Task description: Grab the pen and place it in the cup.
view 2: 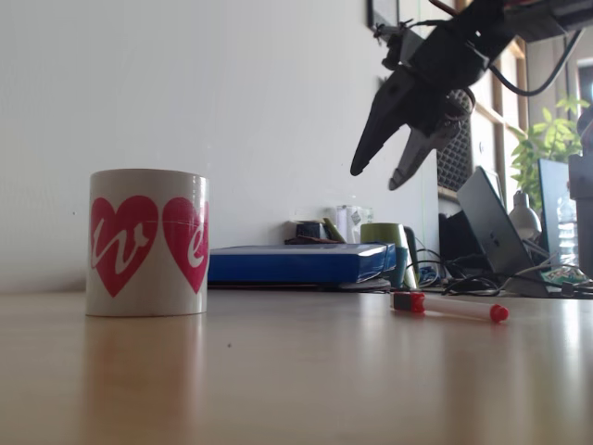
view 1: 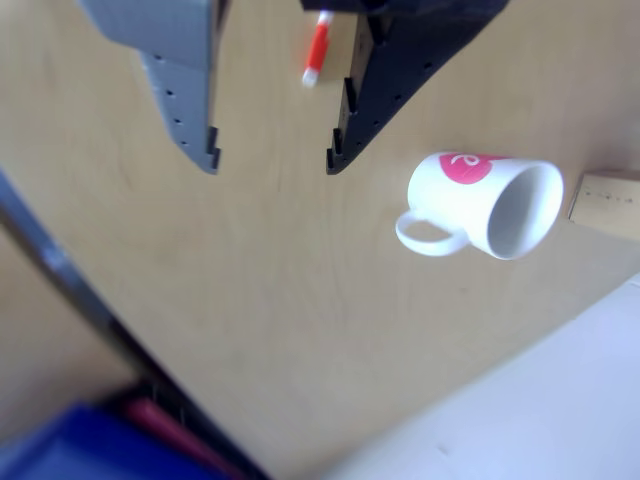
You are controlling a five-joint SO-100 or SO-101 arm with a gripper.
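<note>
A pale wooden tabletop point(view 2: 278, 389) runs back to a plain white wall point(view 2: 232, 111). Behind it lie a flat blue box point(view 2: 292, 263), a green mug point(view 2: 384, 243) and an open laptop point(view 2: 493, 232) — beside a leafy plant point(view 2: 545, 139) in bright daylight.

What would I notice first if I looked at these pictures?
Probably the white cup with big pink hearts, standing on the wooden table at the left of the fixed view. Next, the open gripper hanging high in the air, with the pen lying on the table below it.
</note>
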